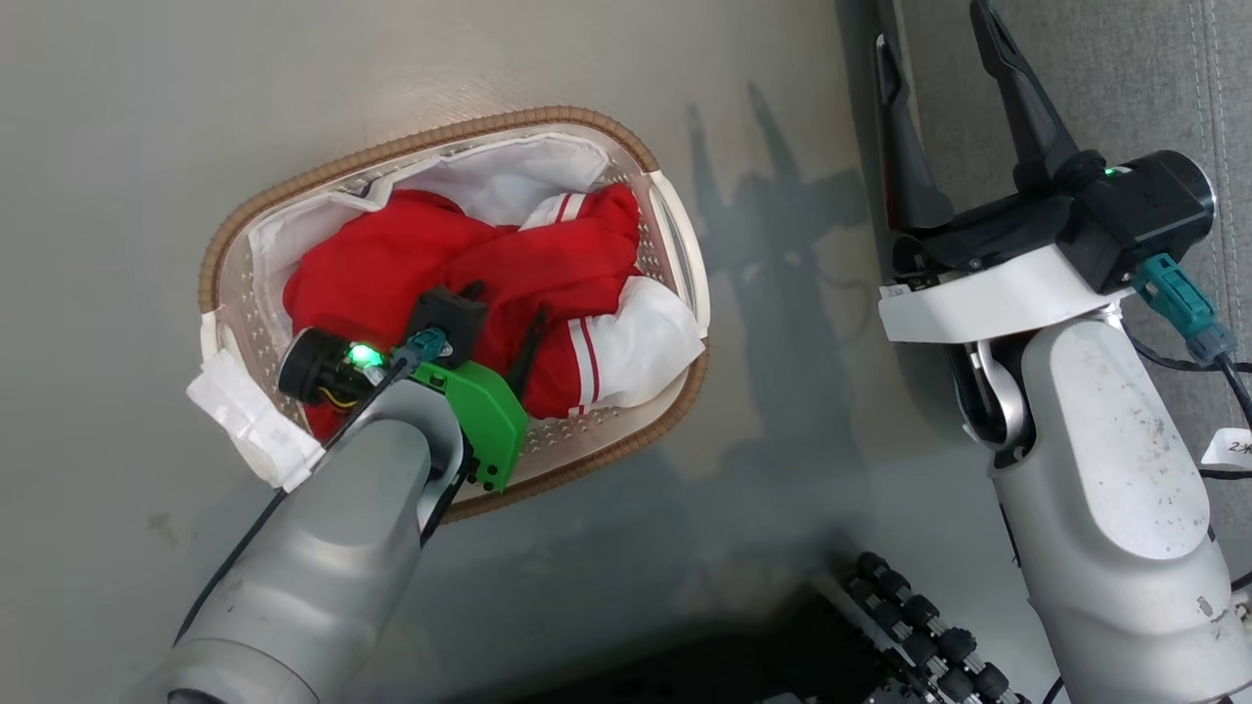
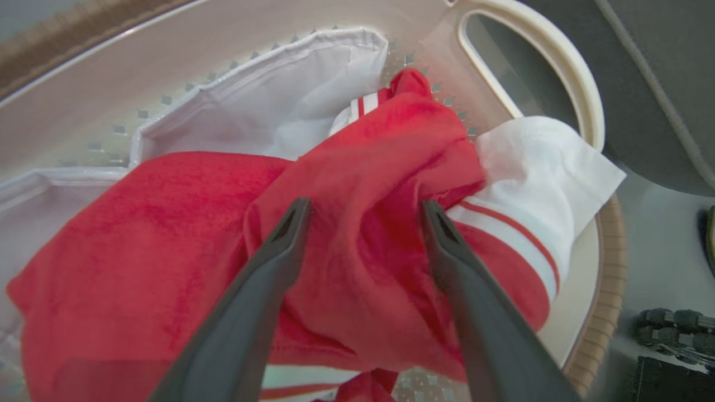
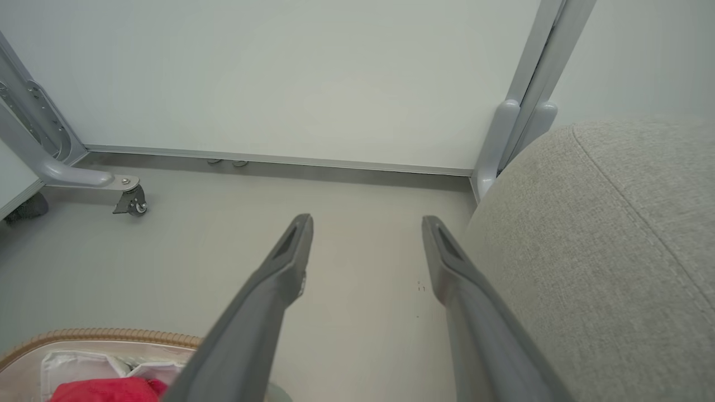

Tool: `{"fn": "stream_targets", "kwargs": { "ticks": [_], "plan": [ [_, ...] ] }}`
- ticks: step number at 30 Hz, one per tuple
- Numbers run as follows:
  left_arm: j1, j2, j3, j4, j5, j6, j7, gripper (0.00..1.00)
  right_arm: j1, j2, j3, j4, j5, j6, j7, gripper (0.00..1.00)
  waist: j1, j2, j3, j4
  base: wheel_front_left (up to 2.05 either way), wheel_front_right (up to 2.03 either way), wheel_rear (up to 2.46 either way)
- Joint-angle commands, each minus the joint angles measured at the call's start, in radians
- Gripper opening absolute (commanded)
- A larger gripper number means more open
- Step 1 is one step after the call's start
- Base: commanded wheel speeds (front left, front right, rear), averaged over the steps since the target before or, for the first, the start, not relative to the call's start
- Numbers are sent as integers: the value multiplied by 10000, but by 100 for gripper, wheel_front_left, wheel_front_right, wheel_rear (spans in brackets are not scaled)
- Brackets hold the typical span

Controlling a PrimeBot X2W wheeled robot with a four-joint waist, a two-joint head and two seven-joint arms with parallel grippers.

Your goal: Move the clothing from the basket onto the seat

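Clothing (image 1: 509, 269) heaped in basket (image 1: 323, 176) on white liner (image 1: 499, 181), one white panel draped over right rim. My left gripper (image 2: 364, 205) down inside, fingers spread astride red fold; contact likely, can't confirm. My right gripper (image 1: 929, 29) spread, empty, by near-left edge of seat (image 1: 1125, 78), right of basket.

Smooth grey-beige floor (image 3: 167, 262) meets a plain pale wall panel (image 3: 307, 72); a grey metal caster leg (image 3: 129, 200) at middle left, a grey upright post (image 3: 525, 106) upper right.
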Motion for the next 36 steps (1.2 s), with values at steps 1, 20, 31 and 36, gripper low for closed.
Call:
{"fn": "stream_targets", "kwargs": {
  "ticks": [1, 20, 31, 36],
  "plan": [
    [-293, 20, -20, 174, 202, -10, 4, 100, -30, -22, 30, -45, 77, -10, -47, 100, -1, 0, 317, -247, 0, 0, 0],
    [-925, -348, -535, 1935, 437, 13, 40, 0, -195, -24, 464, -48, 517, -10, -47, 100, -1, 0, 467, -413, 0, 0, 0],
    [-198, -198, 125, 571, 222, 172, -12, 0, 182, -27, 189, 389, 453, -8, -47, 100, -1, 0, -914, 214, 0, 0, 0],
    [751, 46, 955, -765, 389, 388, -10, 0, 619, -31, 212, 739, 365, -10, -47, 100, -1, 0, -2049, 619, 0, 0, 0]
  ]
}}
